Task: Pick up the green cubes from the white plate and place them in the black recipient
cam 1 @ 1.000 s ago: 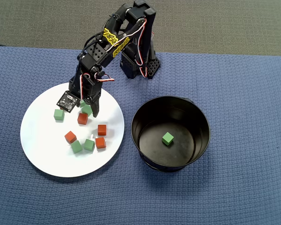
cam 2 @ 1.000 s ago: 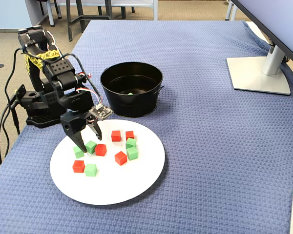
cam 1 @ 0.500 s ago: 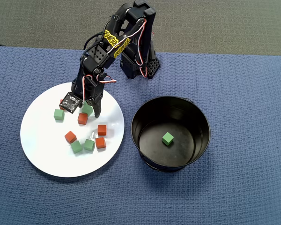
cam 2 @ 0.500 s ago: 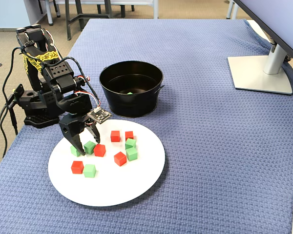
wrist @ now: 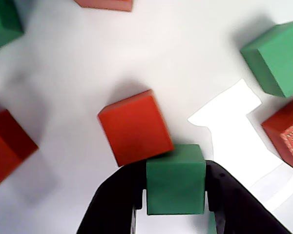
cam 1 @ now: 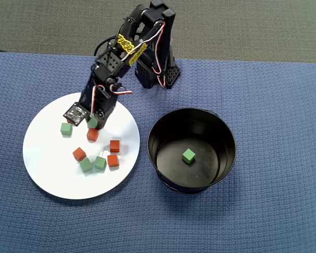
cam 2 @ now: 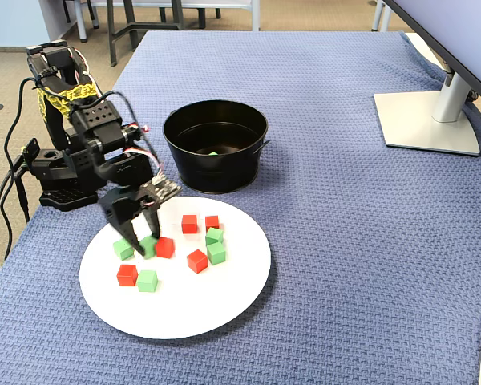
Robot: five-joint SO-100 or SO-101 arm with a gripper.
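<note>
One green cube sits clamped between the fingers of the gripper on the left of the white plate, touching a red cube. Lift straight up to avoid dragging that neighbour, then carry right to the black recipient, where another green cube lies.

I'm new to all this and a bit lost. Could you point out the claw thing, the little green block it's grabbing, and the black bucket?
gripper [wrist: 176,207]: wrist view, midway between its two black fingers.
green cube [wrist: 176,178]: wrist view, its top face, between the fingers.
black recipient [cam 1: 229,132]: overhead view, its right rim.
</note>
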